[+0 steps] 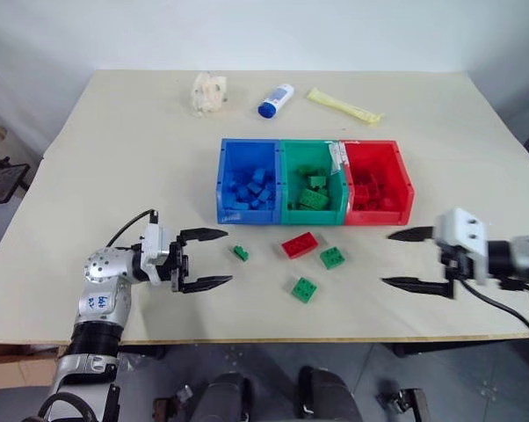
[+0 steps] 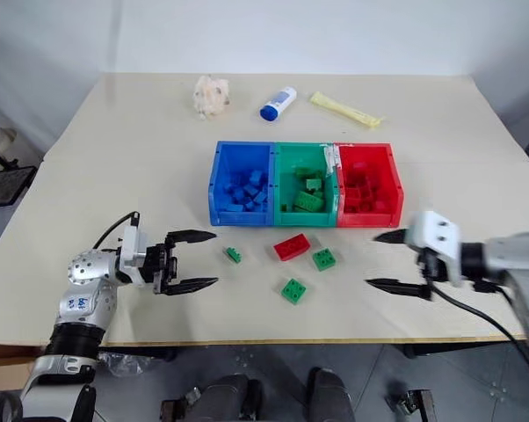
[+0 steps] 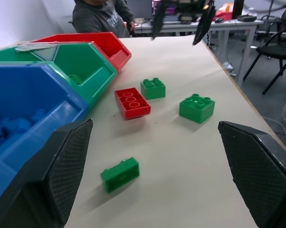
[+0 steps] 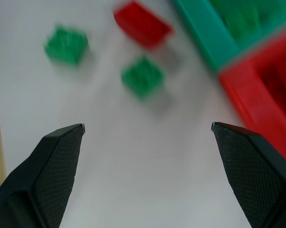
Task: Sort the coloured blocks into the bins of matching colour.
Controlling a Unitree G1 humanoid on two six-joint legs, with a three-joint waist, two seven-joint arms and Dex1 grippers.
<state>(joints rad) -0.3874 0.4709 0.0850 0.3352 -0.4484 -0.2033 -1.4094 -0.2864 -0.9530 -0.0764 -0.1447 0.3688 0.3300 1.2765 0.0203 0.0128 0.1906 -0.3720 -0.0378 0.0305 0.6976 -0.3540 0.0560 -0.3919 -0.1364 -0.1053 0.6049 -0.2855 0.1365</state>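
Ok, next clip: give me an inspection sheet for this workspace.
Surface: beige table, flat.
Job's things: blue bin, green bin, red bin in a row holding blocks; loose in front, red block and three green blocks.
Clutter: white-and-blue bottle, yellow packet, crumpled wad behind the bins.
Grippers: left gripper and right gripper open, empty.
Cables: black cable at left wrist.
Surroundings: seated person, desks, chair.

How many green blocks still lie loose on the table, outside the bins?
3: a small green block nearest the left gripper, one right of the red block, and one nearest the table's front edge.
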